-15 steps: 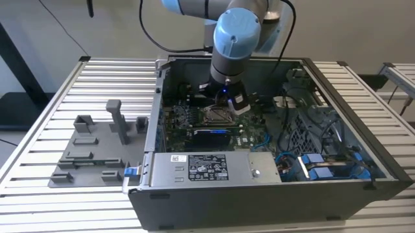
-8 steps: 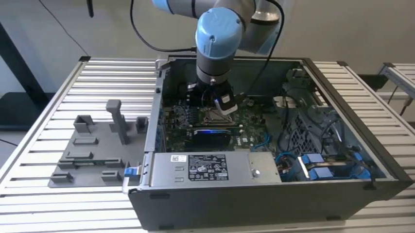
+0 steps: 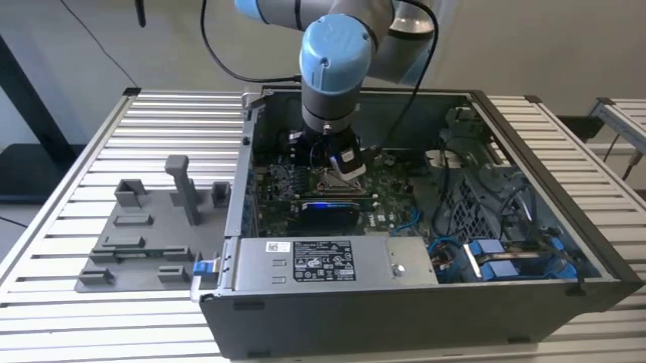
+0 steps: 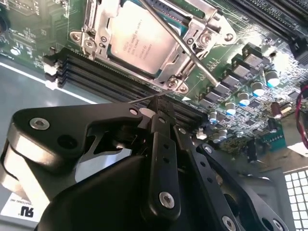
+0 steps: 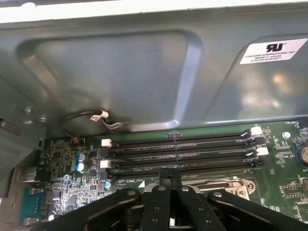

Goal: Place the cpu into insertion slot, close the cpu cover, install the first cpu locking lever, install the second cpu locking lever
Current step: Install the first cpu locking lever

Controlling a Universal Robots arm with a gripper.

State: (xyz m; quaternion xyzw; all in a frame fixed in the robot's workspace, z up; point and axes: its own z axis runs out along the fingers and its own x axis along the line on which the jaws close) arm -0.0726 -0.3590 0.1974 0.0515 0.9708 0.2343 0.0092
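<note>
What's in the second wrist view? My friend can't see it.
The cpu sits in the silver-rimmed insertion slot on a green board, with a thin metal lever slanting across it. The shut black gripper is beside the slot, by the black memory slots.

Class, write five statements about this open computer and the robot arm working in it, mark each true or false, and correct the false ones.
1. The cpu sits in the insertion slot. True.
2. The cpu cover stands upright, clear of the chip. False: it lies down over the cpu's edges.
3. The memory slots beside the socket hold modules. False: they are empty.
4. The gripper is inside the computer case, just above the green board. True.
5. The grey fixture tray lies to the exterior view's right of the case. False: it lies to the exterior view's left.
</note>
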